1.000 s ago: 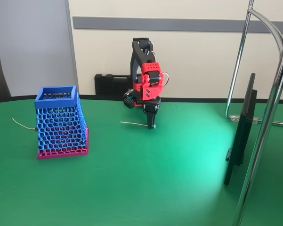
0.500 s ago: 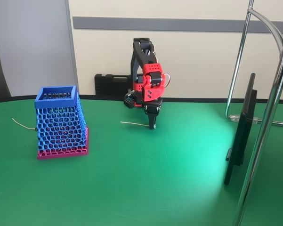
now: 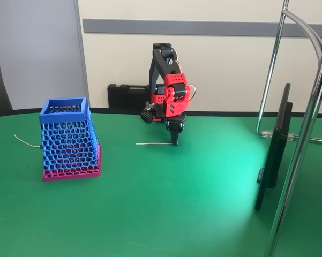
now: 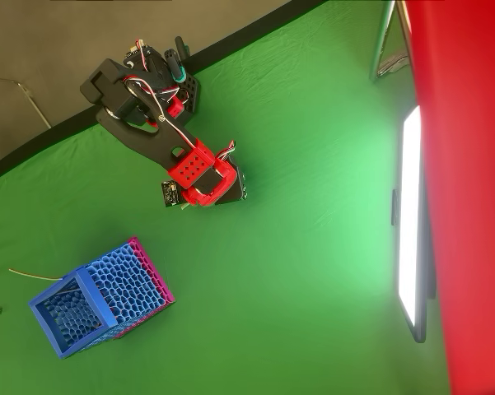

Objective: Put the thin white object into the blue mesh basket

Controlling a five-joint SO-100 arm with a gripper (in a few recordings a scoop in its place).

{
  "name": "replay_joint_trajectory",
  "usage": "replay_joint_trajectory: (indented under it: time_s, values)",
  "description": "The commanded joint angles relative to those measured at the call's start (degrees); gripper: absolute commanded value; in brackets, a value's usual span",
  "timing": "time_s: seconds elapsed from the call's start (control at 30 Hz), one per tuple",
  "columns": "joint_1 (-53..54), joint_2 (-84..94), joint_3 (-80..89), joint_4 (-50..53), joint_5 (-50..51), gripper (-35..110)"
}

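Down on the green table [image 3: 177, 203], fingers [image 3: 174, 140] pinch the thin white object [image 3: 152, 143]; blue mesh basket [image 3: 67, 140] well apart.

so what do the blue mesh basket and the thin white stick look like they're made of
The blue mesh basket looks like 3D-printed plastic: matte blue honeycomb lattice walls, a solid square rim and a pink base. The thin white stick lies on the green table at the gripper; it is straight, stiff-looking and pale, perhaps plastic or wood, but too slender here to tell.
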Motion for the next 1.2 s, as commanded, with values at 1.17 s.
replay_joint_trajectory:
  time_s: [1.17]
  values:
    - [14.8, 24.0, -21.4, -10.1, -15.0, 1]
